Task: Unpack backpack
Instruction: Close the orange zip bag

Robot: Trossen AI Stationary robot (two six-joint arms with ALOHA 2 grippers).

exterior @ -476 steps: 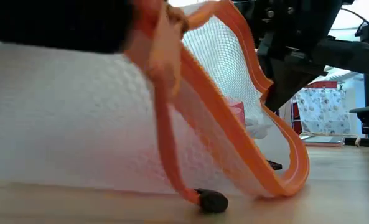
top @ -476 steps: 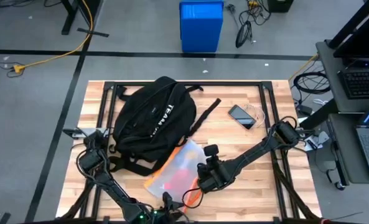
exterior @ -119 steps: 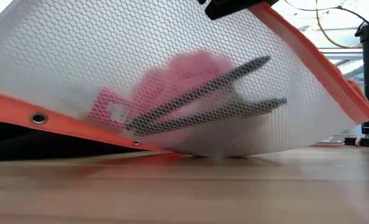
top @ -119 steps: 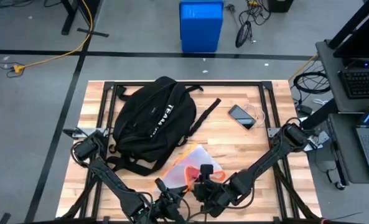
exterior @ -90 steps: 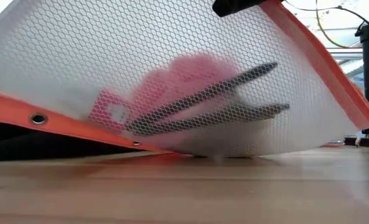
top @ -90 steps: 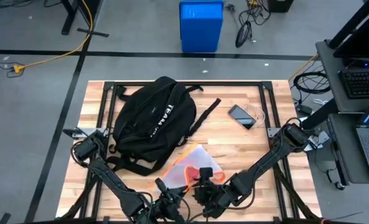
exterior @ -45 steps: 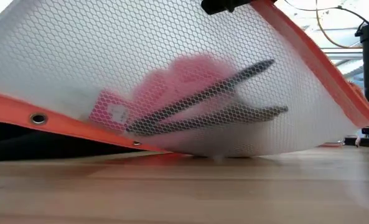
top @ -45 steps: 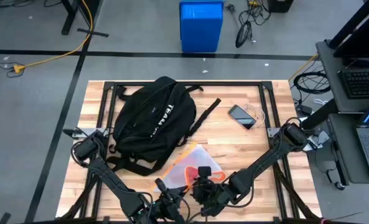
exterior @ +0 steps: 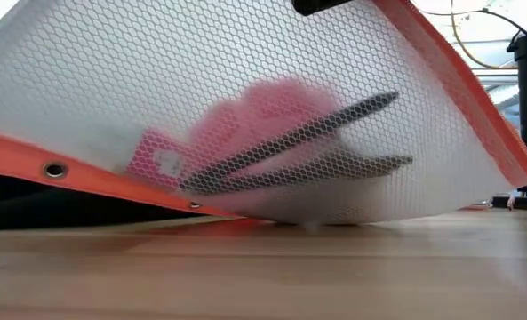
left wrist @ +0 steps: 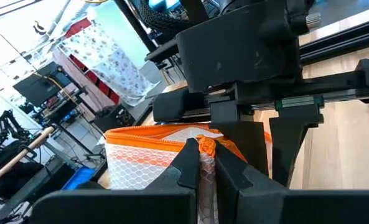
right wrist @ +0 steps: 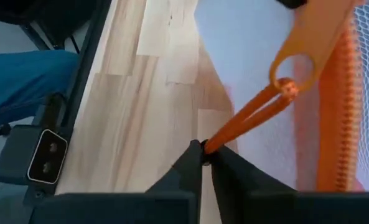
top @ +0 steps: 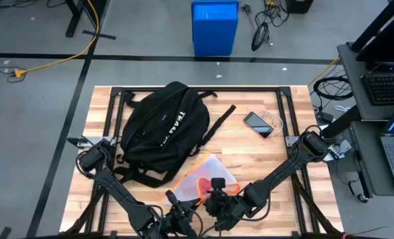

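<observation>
L end effector (left wrist: pixel 200 163) clamps mesh pouch (exterior: pixel 245 116) edge; R end effector (right wrist: pixel 203 155) pinches its orange pull cord (right wrist: pixel 249 115); backpack (top: pixel 163 126) behind.

Two dark jointed arms end in blocky black wrists and tapered jaws.

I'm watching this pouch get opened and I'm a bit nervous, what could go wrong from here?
1. The right gripper pinches only the thin orange pull cord; it could slip out if pulled harder.
2. The left gripper clamps the orange zipper edge of the mesh pouch; opposing pulls might strain or tear it.
3. The pouch is tilted off the table; once open, the pens inside could slide out.
</observation>
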